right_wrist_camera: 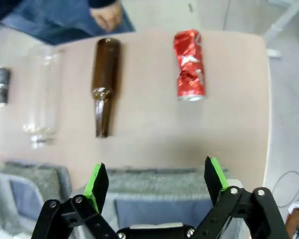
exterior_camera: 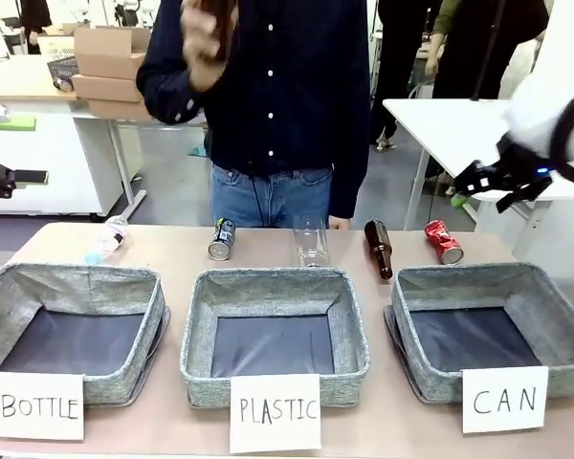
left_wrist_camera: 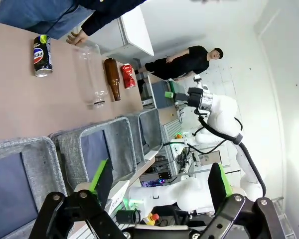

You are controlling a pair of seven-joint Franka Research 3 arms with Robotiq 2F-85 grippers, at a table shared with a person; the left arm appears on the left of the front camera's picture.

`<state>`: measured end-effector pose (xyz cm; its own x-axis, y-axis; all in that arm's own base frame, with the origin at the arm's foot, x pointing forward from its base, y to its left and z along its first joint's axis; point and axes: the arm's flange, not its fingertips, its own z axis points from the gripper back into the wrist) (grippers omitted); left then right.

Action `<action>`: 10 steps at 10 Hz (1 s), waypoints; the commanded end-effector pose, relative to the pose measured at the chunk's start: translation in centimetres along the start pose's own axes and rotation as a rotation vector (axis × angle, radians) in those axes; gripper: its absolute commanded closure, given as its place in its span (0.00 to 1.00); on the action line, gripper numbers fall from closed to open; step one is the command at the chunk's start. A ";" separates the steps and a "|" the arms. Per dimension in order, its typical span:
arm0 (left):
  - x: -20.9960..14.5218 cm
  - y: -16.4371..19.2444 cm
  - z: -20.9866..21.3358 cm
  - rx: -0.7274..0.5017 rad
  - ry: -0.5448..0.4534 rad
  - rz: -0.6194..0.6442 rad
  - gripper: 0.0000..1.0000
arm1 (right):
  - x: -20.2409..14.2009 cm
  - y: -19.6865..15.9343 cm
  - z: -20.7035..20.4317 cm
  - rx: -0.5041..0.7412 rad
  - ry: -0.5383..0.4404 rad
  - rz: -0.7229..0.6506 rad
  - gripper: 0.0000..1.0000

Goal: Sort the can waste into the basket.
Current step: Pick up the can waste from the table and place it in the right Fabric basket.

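Right wrist view: what has the right claw (right_wrist_camera: 156, 169) got? the trainee asks.

Nothing, the operator answers. Its green pads stand as wide apart as they go, with the rim of the rectangular grey woven-fabric basket (right_wrist_camera: 159, 175) carded "CAN" showing between them at the bottom of the frame. The left claw (left_wrist_camera: 160, 169) is just as wide and just as empty.

And the 2 cans?

The crushed red metal drink can (right_wrist_camera: 189, 64) lies on its side on the bench (right_wrist_camera: 149, 129), upper right of the frame, near a brown glass bottle (right_wrist_camera: 105, 84). The black metal drink can with silver ends (right_wrist_camera: 0, 85) lies at the left edge, well apart.

So how would you take the red can?

Only 1 at a time. It lies lengthwise up the frame, so I judge the pads already line up across its narrow width. Come down centred on its middle and keep the left-hand pad clear of the bottle. Close gently, since dented metal may give or slip. Lift above the basket wall before letting go.
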<state>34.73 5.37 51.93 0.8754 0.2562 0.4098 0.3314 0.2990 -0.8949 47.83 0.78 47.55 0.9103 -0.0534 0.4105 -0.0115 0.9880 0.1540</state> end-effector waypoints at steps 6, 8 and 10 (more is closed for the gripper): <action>0.1 -0.1 -0.2 -0.028 -0.013 -0.023 0.00 | 12.3 -0.1 -17.8 -0.264 0.237 -0.206 0.00; 0.1 -0.1 -0.2 -0.028 -0.013 -0.023 0.00 | 12.2 -0.6 -20.5 -0.240 0.292 -0.192 0.00; 0.1 -0.1 -0.2 -0.028 -0.013 -0.023 0.00 | 11.8 -1.5 -22.1 -0.232 0.361 -0.170 0.00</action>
<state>34.75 5.40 51.93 0.8752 0.2569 0.4099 0.3314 0.2988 -0.8949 66.73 2.56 32.37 0.9692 -0.2298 0.0882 0.2332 0.9720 -0.0302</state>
